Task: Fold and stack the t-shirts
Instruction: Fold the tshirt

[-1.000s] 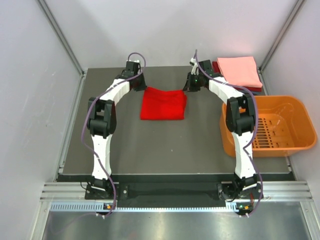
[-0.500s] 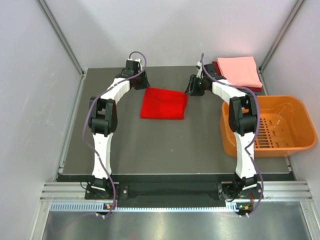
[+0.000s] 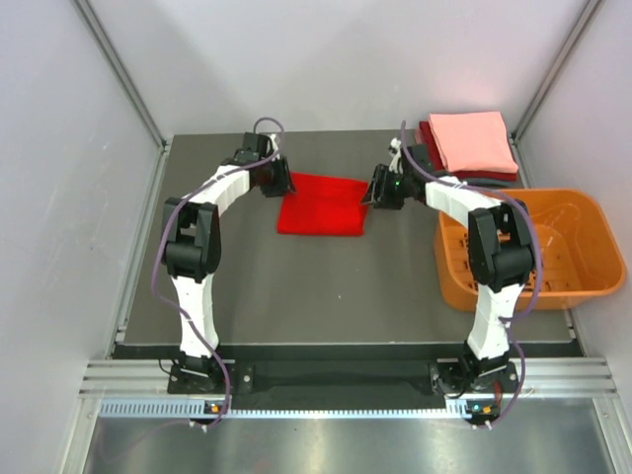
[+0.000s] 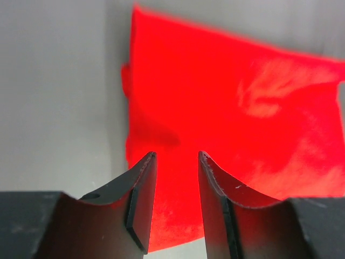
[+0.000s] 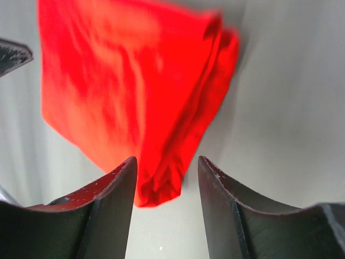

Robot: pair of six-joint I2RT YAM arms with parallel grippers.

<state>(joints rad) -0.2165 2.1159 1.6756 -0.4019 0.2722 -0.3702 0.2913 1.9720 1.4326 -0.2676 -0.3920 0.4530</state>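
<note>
- While the bright red t-shirt (image 3: 321,204) lay folded flat a little beyond the middle of the dark table (image 3: 326,286), its near edge ran straight across and its far edge dipped slightly toward the right.
- Open room: bare tabletop lay along the whole near side of the shirt and to its left. The orange basket (image 3: 583,212) stood at the right edge of the table, well apart from the shirt.
- A stack of folded shirts sat at the far right corner, with the salmon-pink shirt (image 3: 472,141) on top and a dark red shirt (image 3: 427,131) showing beneath its left edge. The stack lay apart from the red shirt.
- Left arm: it was bent at the elbow and reached forward, with the wrist turned inward. The left gripper (image 3: 279,183) stood at the far left corner of the shirt.
- In the left wrist view the two fingers (image 4: 141,186) stood a narrow gap apart. Red cloth filled that gap below them, and nothing was clamped.
- Right arm: it mirrored the left, elbow out over the basket's inner side. The right gripper (image 3: 373,190) stood at the right edge of the shirt.
- In the right wrist view the fingers (image 5: 110,199) were spread somewhat wider. The layered corner of the shirt showed between them, unpinched; whether it touched a pad could not be told.
</note>
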